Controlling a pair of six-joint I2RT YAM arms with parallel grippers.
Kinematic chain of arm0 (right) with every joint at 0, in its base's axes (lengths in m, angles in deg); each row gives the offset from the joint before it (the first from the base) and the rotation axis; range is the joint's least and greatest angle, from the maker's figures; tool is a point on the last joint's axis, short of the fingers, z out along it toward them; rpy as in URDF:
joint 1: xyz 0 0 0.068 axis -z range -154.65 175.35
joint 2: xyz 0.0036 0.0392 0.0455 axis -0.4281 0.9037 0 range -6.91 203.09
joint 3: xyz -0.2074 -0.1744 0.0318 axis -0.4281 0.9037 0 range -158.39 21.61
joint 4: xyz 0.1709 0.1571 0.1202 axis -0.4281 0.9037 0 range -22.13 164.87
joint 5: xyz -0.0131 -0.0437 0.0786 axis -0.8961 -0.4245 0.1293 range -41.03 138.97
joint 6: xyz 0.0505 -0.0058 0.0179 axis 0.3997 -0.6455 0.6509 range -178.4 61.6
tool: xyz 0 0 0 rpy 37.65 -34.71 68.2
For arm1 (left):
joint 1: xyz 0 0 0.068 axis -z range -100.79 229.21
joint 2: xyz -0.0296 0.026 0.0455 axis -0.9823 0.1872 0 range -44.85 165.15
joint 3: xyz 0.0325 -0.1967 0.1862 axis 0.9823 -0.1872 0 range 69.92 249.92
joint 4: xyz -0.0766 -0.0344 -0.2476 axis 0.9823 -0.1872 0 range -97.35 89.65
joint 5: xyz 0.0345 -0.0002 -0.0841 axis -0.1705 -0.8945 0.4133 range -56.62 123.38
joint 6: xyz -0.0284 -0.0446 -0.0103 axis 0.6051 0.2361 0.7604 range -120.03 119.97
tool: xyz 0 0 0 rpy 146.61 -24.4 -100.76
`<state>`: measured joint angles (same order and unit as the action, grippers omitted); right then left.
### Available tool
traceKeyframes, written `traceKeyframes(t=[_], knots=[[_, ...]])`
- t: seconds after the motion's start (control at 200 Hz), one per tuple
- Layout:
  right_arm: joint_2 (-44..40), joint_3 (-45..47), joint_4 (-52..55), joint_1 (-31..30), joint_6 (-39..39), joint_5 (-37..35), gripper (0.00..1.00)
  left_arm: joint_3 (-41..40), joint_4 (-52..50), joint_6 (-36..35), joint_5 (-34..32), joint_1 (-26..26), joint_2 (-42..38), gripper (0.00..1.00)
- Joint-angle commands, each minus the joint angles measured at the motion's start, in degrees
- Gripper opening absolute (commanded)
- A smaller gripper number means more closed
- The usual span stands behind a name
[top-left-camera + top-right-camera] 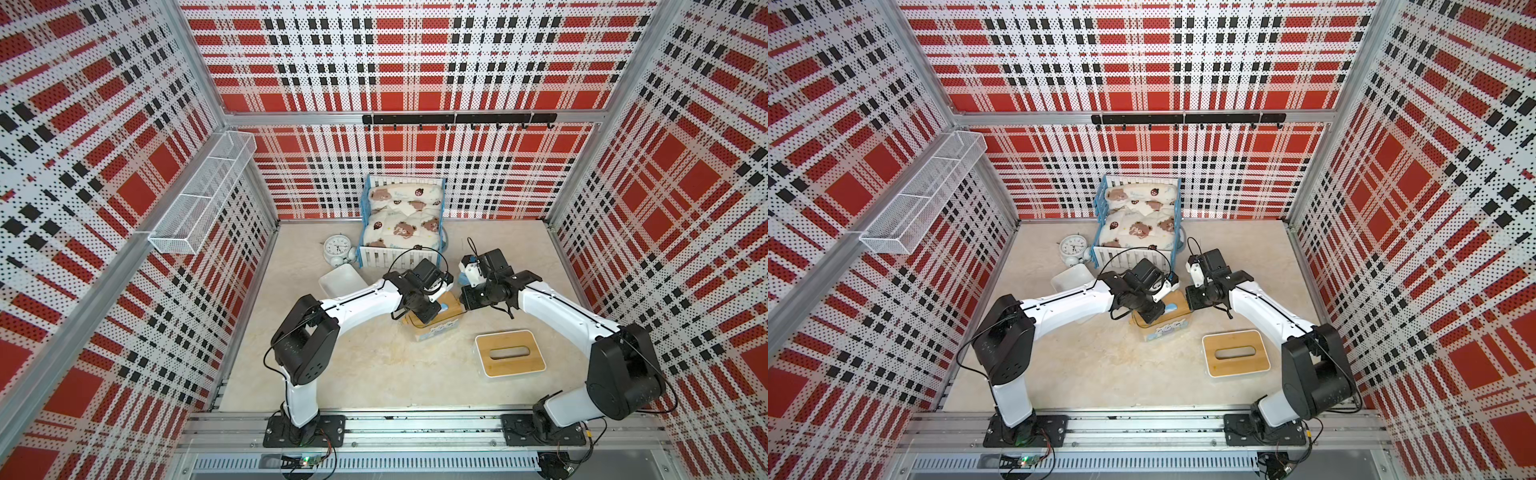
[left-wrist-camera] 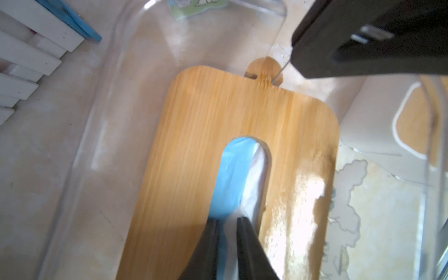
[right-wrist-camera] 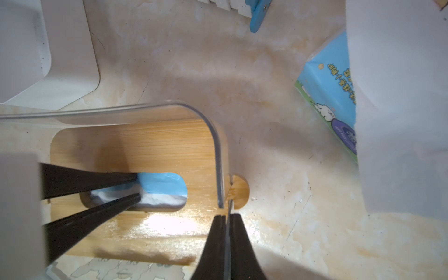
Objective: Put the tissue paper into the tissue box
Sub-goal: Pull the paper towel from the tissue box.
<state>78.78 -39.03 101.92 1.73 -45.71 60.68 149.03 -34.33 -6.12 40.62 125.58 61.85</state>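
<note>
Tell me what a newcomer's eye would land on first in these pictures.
Mid-table, at the clear tissue box, the left gripper reaches for the tissue paper through the slot of the bamboo lid, while the right gripper clamps the box's clear wall. Behind them a toy crib with bear bedding stands at the back wall, all boxed in by loud red plaid panels.

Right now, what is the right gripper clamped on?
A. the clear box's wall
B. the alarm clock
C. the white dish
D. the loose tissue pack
A: in the right wrist view the right gripper has its fingers closed on the thin upright wall of the clear box, just beside the lid tab.
</note>
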Motion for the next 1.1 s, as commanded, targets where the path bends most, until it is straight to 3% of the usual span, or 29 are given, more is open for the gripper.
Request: traceKeyframes(t=[0.0, 0.767, 0.962, 1.097], knots=[[-0.3, -1.5, -3.8, -0.7, 1.3, 2.5, 0.1, 1.0, -0.2, -0.3, 0.2, -0.1, 2.0, 0.21], [1.7, 0.1, -6.6, -1.6, 2.9, 3.3, 0.14, 0.5, 2.1, -0.2, 0.0, 0.5, 7.9, 0.17], [2.1, -0.2, -6.3, -1.6, 3.0, 3.0, 0.14, 0.7, 2.5, 1.3, -1.6, -0.1, 8.0, 0.0], [1.6, 0.2, -6.0, -1.6, 3.0, 2.6, 0.13, -0.6, 6.2, 3.3, -0.5, -1.1, 5.1, 0.0]])
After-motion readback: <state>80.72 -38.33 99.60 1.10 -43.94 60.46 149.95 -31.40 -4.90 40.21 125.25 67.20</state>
